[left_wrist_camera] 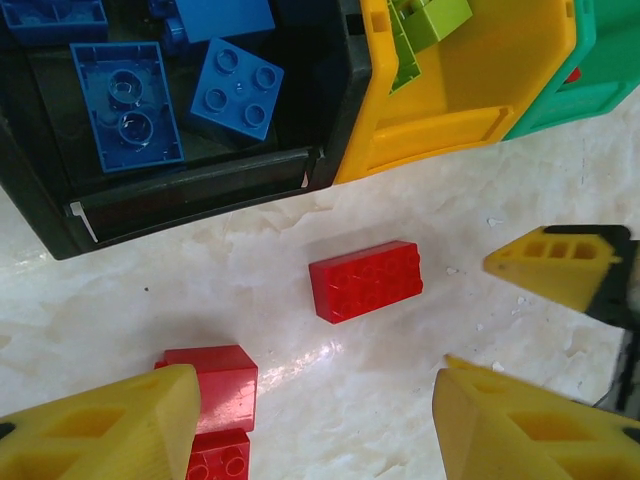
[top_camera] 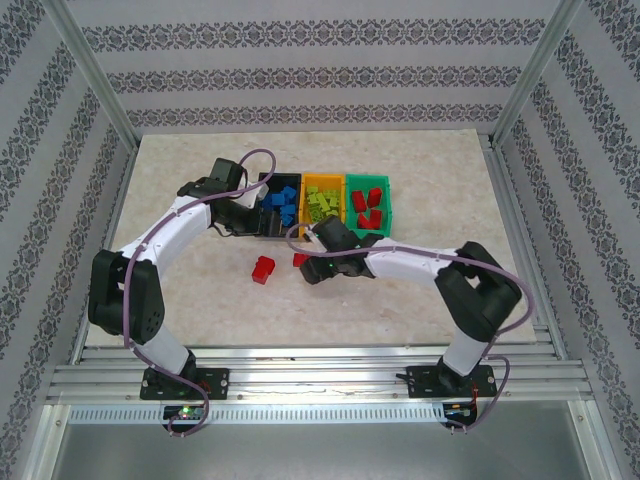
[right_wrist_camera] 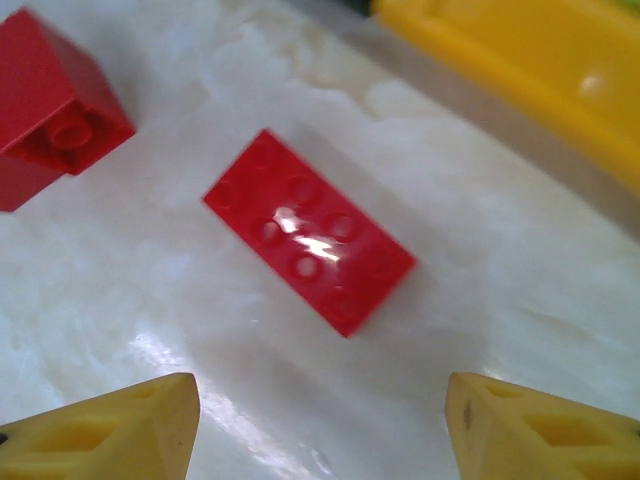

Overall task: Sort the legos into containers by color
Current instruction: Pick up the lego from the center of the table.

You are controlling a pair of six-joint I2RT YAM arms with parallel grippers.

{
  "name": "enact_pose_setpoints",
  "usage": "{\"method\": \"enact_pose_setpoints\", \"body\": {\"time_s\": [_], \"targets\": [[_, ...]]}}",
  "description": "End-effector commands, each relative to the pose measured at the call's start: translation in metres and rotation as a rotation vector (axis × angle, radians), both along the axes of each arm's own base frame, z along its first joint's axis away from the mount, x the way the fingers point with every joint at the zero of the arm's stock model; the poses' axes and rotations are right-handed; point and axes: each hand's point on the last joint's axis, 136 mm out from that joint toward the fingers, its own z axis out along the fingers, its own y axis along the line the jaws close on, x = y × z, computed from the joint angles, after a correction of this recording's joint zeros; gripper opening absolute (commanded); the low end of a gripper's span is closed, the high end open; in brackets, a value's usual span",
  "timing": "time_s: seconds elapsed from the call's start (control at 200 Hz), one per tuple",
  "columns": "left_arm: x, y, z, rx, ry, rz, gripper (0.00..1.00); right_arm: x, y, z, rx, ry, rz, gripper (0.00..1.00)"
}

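Observation:
A flat red lego lies studs-up on the table just ahead of my right gripper, which is open and empty. The same lego shows in the left wrist view, with two touching red legos nearer my left gripper, also open and empty. From above, three red legos lie in front of the containers: a black bin with blue legos, a yellow bin with lime ones, a green bin with red ones. My right gripper hovers at the flat lego; my left gripper is by the black bin.
One yellow finger of the right gripper reaches into the left wrist view from the right, close to the flat red lego. The yellow bin's wall stands just beyond that lego. Metal frame posts and patterned walls ring the marble table.

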Motion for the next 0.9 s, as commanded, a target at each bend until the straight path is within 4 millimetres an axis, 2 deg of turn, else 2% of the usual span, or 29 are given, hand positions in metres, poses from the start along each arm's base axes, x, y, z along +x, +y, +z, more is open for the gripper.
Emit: {"method": "enact_pose_setpoints", "body": {"time_s": [0.0, 0.285, 0.41, 0.695, 0.814, 0.899], "targets": [[0.001, 0.016, -0.002, 0.089, 0.002, -0.006, 0.63, 0.006, 0.016, 0.006, -0.019, 0.001, 0.109, 0.67], [0.001, 0.021, -0.005, 0.11, 0.009, 0.003, 0.63, 0.026, 0.026, -0.004, -0.108, -0.008, 0.185, 0.68], [0.002, 0.024, -0.005, 0.125, 0.005, 0.018, 0.63, 0.025, 0.028, -0.016, -0.113, 0.018, 0.197, 0.68], [0.004, 0.028, -0.006, 0.123, 0.008, 0.045, 0.63, 0.021, 0.015, -0.048, -0.182, 0.068, 0.165, 0.67], [0.004, 0.028, -0.006, 0.123, 0.007, 0.044, 0.63, 0.019, 0.011, -0.049, -0.184, 0.067, 0.142, 0.54], [0.004, 0.028, -0.004, 0.121, 0.002, 0.043, 0.63, 0.016, 0.01, -0.046, -0.162, 0.061, 0.128, 0.37]]}}
